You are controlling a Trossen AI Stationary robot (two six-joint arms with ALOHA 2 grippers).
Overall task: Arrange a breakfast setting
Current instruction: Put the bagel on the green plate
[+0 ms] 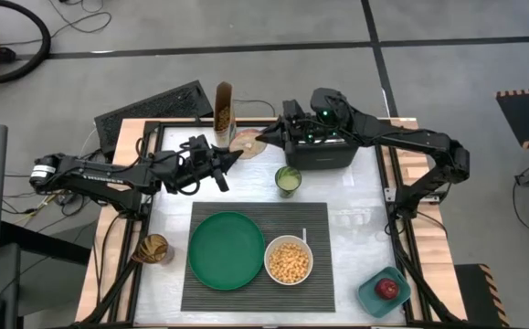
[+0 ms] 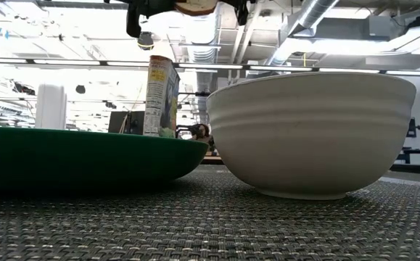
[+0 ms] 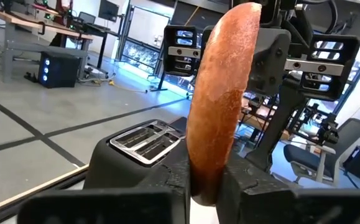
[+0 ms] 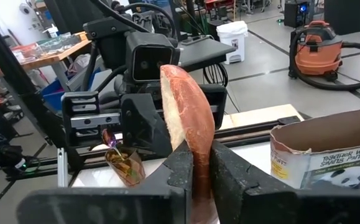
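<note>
Near the table's far edge, beside the black toaster [image 1: 320, 151], both grippers meet on one bagel half [image 1: 247, 142]. The left gripper [image 3: 206, 186] pinches the bagel's edge between its fingers, and the right gripper [image 4: 195, 180] clamps the opposite edge, so the bagel stands on edge in the air between them, clear of the table.

The rest of the setting lies toward the near edge: the dark placemat [image 1: 257, 283] carries the green plate [image 1: 227, 249] on its left part and the white bowl [image 1: 288, 260] of yellow cereal [image 1: 288, 259] to its right, the two close together but apart. The red apple [image 1: 388, 289] sits in a teal container [image 1: 381, 292] at the table's near right corner. A cereal box [image 1: 224, 106] stands at the far edge, and a small green cup [image 1: 288, 180] stands between the toaster and the placemat.

This looks like a handover or a shared hold. The risk is in the release: if both grippers pull at once, the bagel may tear or twist, and if one lets go before the other grips firmly, it could drop onto the table or the toaster instead of reaching the plate. The cup also sits near the likely path to the plate and could be knocked.
</note>
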